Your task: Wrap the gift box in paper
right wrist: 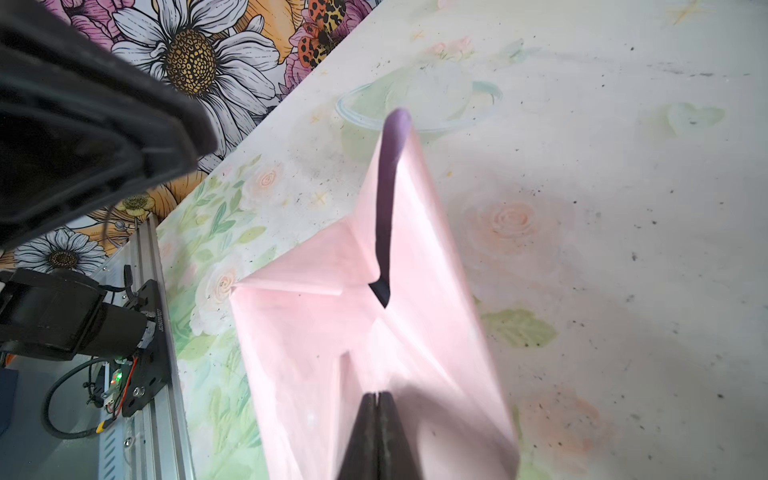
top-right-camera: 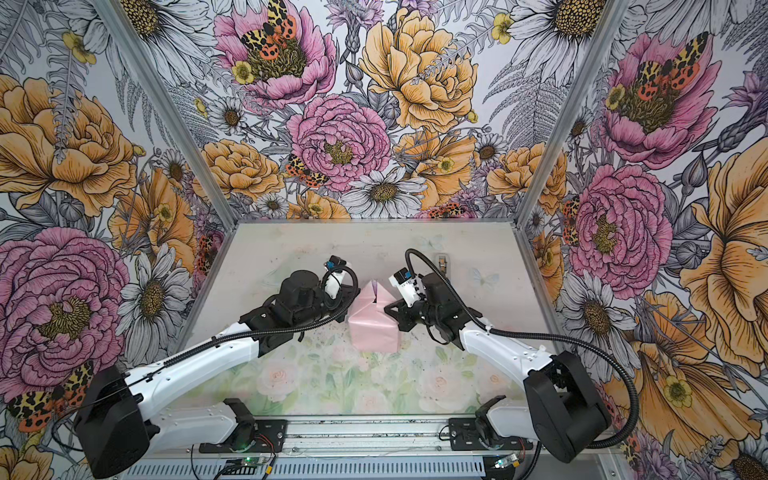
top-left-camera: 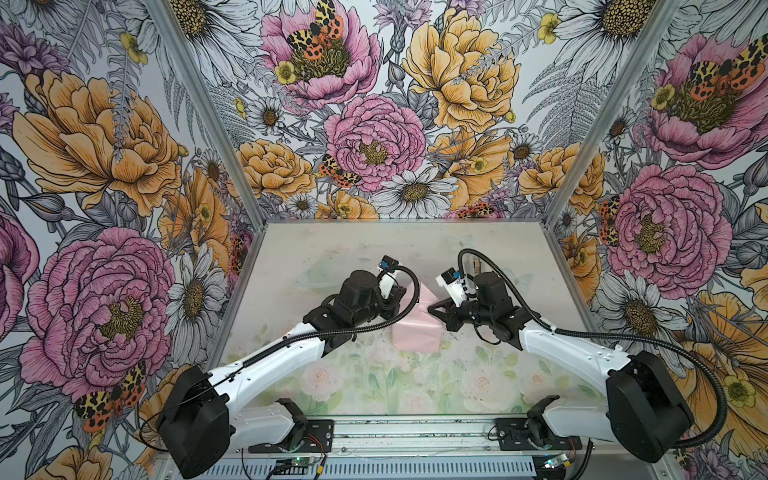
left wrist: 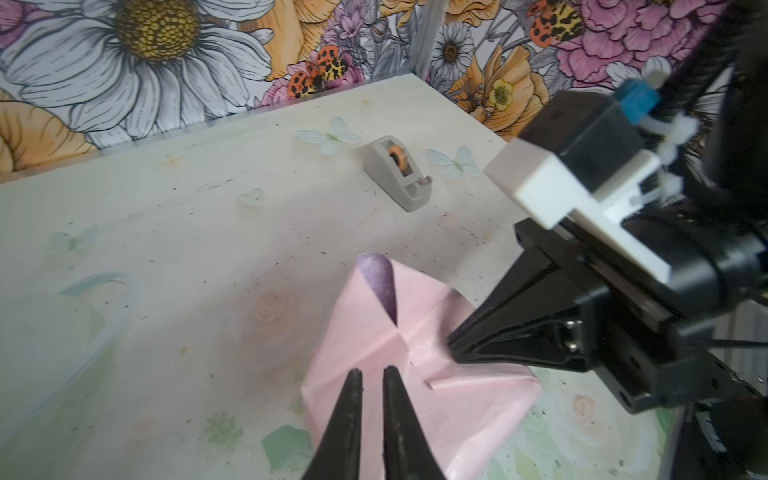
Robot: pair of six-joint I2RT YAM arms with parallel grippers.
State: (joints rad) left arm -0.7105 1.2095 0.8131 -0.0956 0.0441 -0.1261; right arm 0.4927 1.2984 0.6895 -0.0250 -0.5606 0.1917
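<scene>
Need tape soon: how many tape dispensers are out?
1. The grey tape dispenser stands on the table beyond the paper, far side, right of centre. Another could hide under the right arm.

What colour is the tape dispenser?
The tape dispenser is grey with an orange roll; left wrist view.

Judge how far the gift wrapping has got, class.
Done: the creased pink-and-lilac paper sheet is folded over the flat navy cardboard gift box, which shows only as a dark sliver. In hand: the shut right tool and barely open left tool work at the folds. To do: a lilac end flap stands up, and the grey tape dispenser sits apart.
</scene>
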